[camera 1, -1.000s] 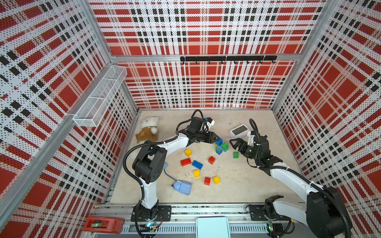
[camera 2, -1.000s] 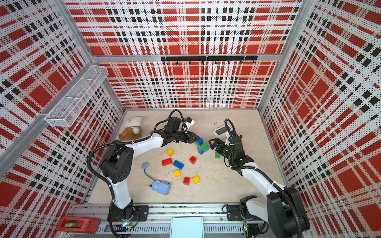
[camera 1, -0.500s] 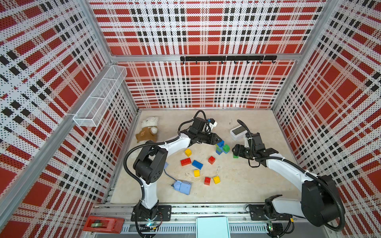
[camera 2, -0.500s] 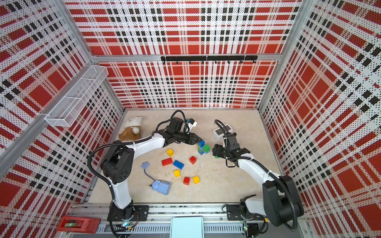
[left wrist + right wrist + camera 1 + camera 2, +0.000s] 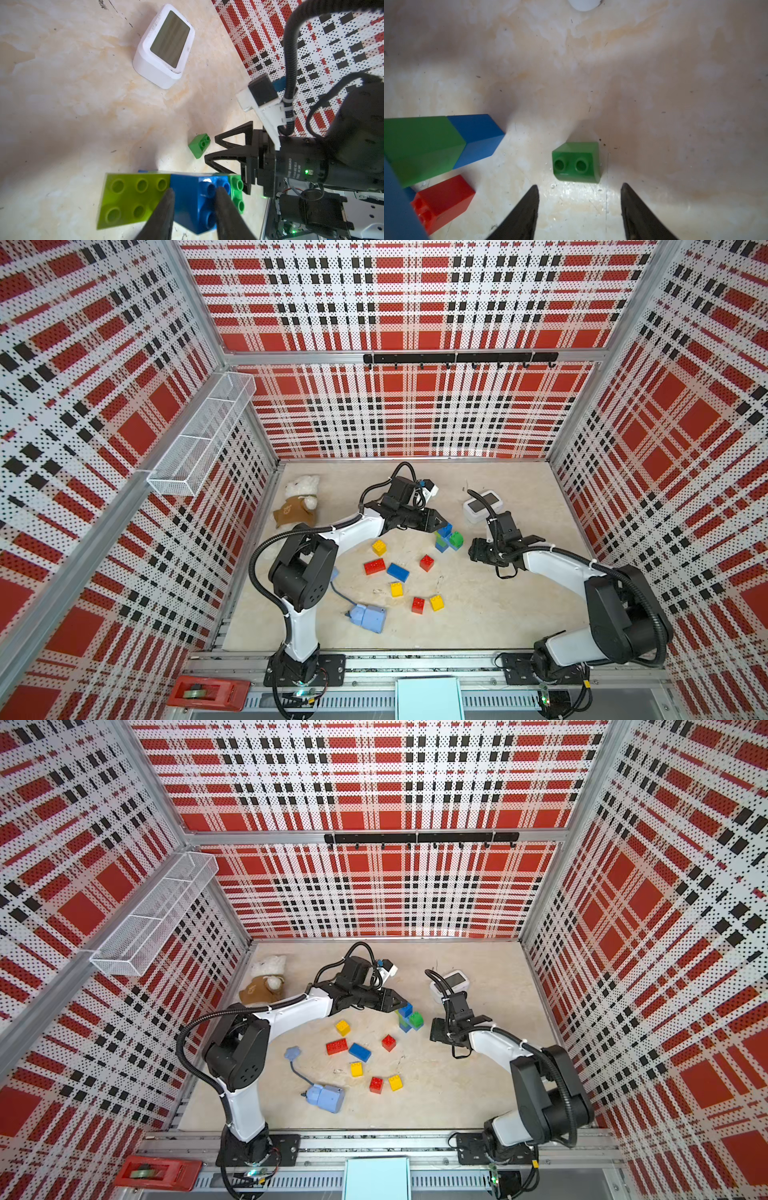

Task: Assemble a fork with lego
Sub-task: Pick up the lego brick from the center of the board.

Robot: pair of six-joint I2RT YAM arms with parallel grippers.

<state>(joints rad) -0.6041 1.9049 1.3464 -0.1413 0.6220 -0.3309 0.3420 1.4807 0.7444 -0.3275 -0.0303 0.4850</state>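
Grip: left gripper [image 5: 195, 189] clamps blue brick [image 5: 191, 214] | right gripper [image 5: 579, 185] spread, just short of small green brick [image 5: 576, 161] | table [image 5: 654, 104] open round it

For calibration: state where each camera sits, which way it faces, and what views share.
Top views: high at the front, looking down on the table, left arm and right arm showing.
Left wrist: looks past the left gripper, shut on the blue brick, toward the right gripper.
Right wrist: looks down past its open gripper at the small green brick.
Shared: both wrist views show that green brick.
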